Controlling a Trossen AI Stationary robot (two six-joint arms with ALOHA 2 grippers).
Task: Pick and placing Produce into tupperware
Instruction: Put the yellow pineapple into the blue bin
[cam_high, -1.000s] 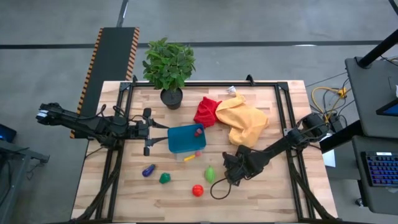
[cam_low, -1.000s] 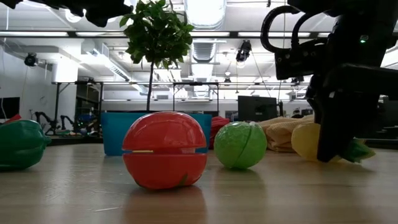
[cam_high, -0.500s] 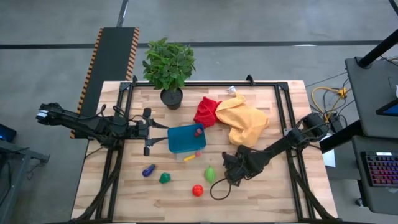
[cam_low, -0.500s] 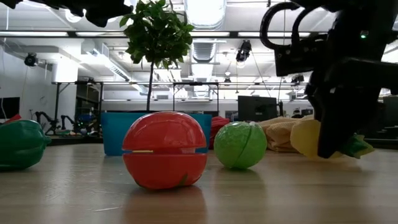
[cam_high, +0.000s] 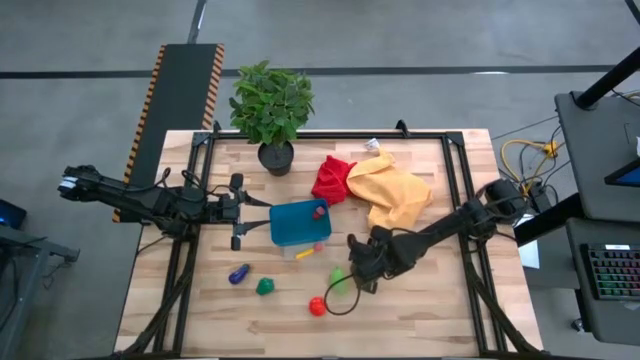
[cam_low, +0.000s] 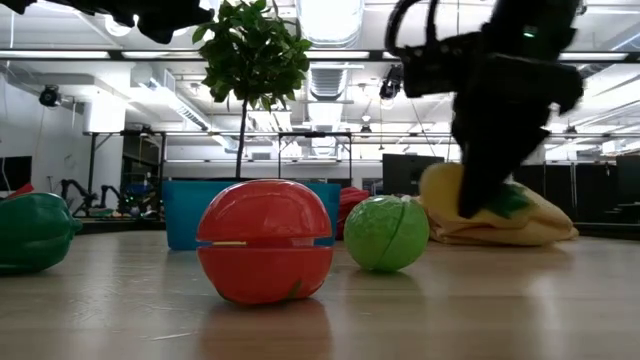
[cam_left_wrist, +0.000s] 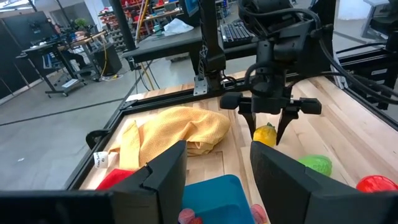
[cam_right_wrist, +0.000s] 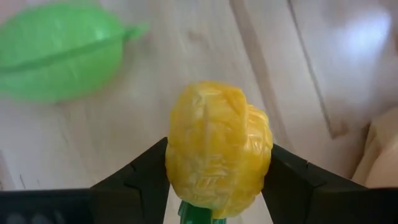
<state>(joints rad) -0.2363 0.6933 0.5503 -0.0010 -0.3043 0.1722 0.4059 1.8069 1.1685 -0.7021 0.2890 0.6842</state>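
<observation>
The teal tupperware (cam_high: 296, 224) sits on the table's middle with a small red piece (cam_high: 318, 211) in it; it also shows in the low view (cam_low: 181, 215). My right gripper (cam_high: 357, 263) is just right of it, shut on a yellow produce toy with a green end (cam_right_wrist: 217, 146), above the table (cam_low: 440, 188). My left gripper (cam_left_wrist: 217, 168) is open and empty at the tupperware's left side (cam_high: 243, 212). A green round piece (cam_high: 338, 278), a red tomato (cam_high: 317, 306), a green pepper (cam_high: 265, 287) and a purple eggplant (cam_high: 238, 273) lie on the near table. My right gripper pinches the yellow toy's two opposite sides (cam_right_wrist: 177, 155) between its two fingers (cam_right_wrist: 140, 177). The toy's green end (cam_right_wrist: 196, 214) points back toward the gripper. The fingers point down, slanting in from the table's right. The toy is lifted clear of the table (cam_left_wrist: 264, 135).
A red cloth (cam_high: 332, 180) and a yellow cloth (cam_high: 395, 195) lie behind and right of the tupperware. A potted plant (cam_high: 272, 105) stands at the far edge. A small yellow piece (cam_high: 303, 254) lies against the tupperware's near side.
My right gripper has risen and gone toward the table's left, toward the tupperware, carrying the yellow toy up off the table. It has kept shut on the toy. The green round piece and the tomato have stayed in place.
</observation>
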